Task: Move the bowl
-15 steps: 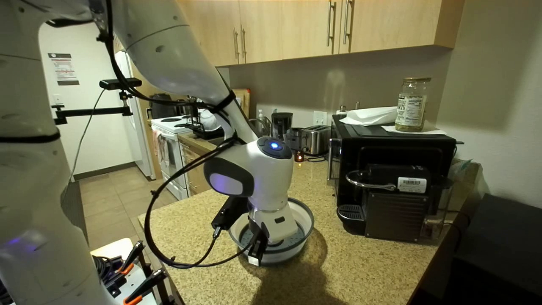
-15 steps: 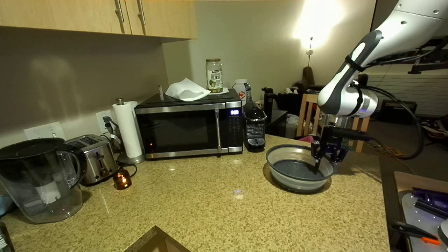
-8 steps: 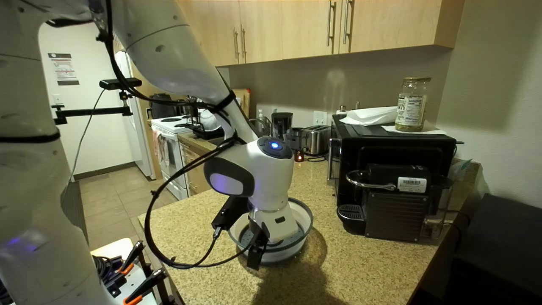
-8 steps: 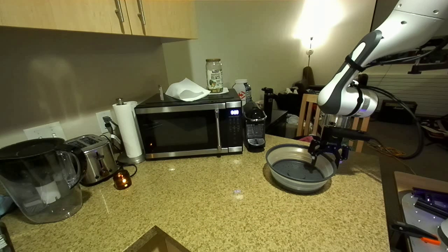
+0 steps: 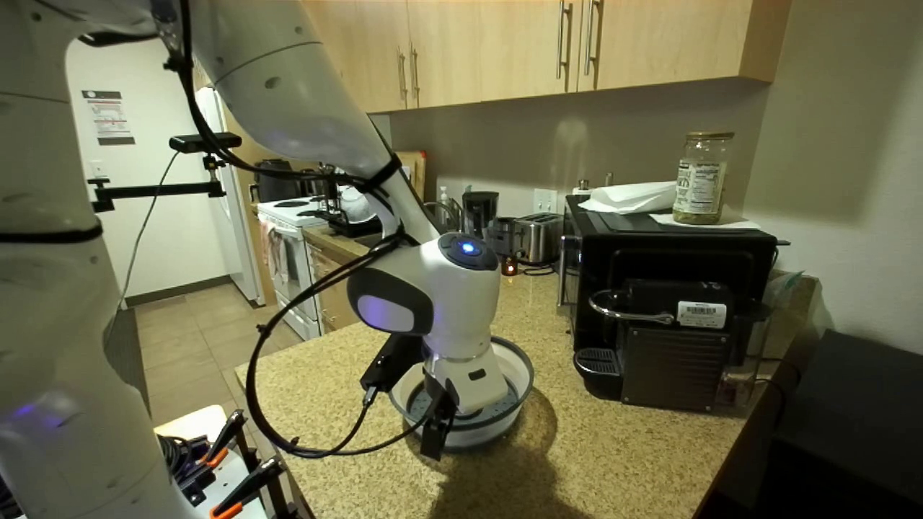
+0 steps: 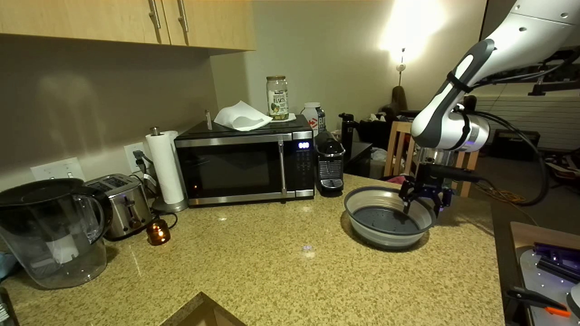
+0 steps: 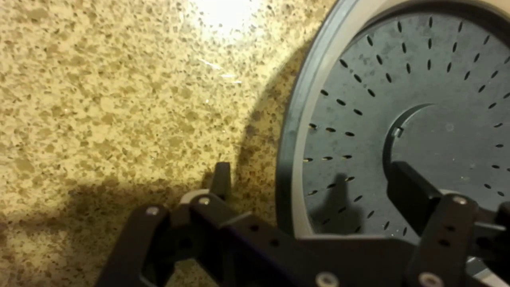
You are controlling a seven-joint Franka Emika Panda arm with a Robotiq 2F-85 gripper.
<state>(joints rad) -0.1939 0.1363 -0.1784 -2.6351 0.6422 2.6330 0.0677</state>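
Grey inside with pale walls, the bowl (image 6: 385, 219) sits on the speckled counter (image 6: 272, 262), right of and nearer than the coffee machine (image 6: 330, 170) in an exterior view; the gripper (image 6: 422, 211) straddles the bowl's right rim, jaws parted.

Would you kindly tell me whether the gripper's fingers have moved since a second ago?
Yes: the gripper has opened wider. In an exterior view, its finger over the bowl has shifted slightly toward the coffee machine, which has stayed put.

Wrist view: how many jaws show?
2: one over the counter, outside the bowl; the other over the bowl's perforated inside. None seem hidden.
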